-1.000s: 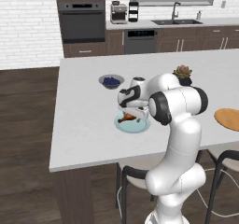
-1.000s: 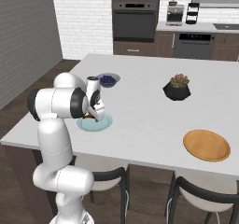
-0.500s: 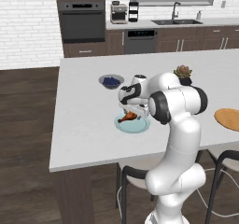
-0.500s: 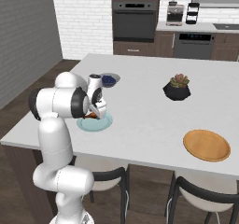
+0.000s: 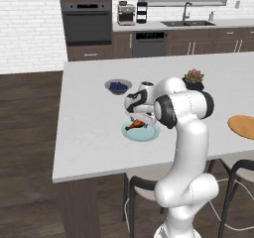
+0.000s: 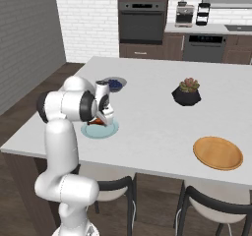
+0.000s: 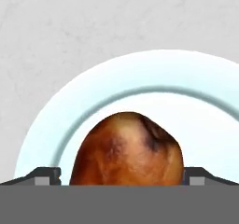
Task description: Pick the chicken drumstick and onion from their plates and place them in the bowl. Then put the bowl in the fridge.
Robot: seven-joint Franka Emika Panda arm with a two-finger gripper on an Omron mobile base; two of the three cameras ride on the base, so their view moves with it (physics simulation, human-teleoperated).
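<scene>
We see the tool [image 7: 126, 178] lowered over the light-blue plate [image 5: 141, 132] near the front of the pale grey worktop [image 5: 89, 123]. In the hand view its two dark fingertips [image 7: 46, 175] stand wide apart, one at each side of the chicken drumstick [image 7: 127, 149], which fills the gap between them; we cannot tell whether either tip touches the meat, and nothing is clamped. The drumstick lies on that plate, its thick reddish-brown end facing the hand camera, the plate's rim arcing from nine o'clock over twelve to three o'clock around it.

In the left base view the drumstick [image 5: 135, 125] shows just below the hand, thin end toward nine o'clock. A small grey bowl of blueberries [image 5: 118, 87] sits at about eleven o'clock from the plate, near it but apart. A potted succulent in a dark pot [image 6: 187, 93] stands well apart, further across the worktop. The tan wooden plate [image 6: 217, 152] lies well apart at the worktop's front edge, at about four o'clock from the blue plate [image 6: 100, 130] in the right base view.
</scene>
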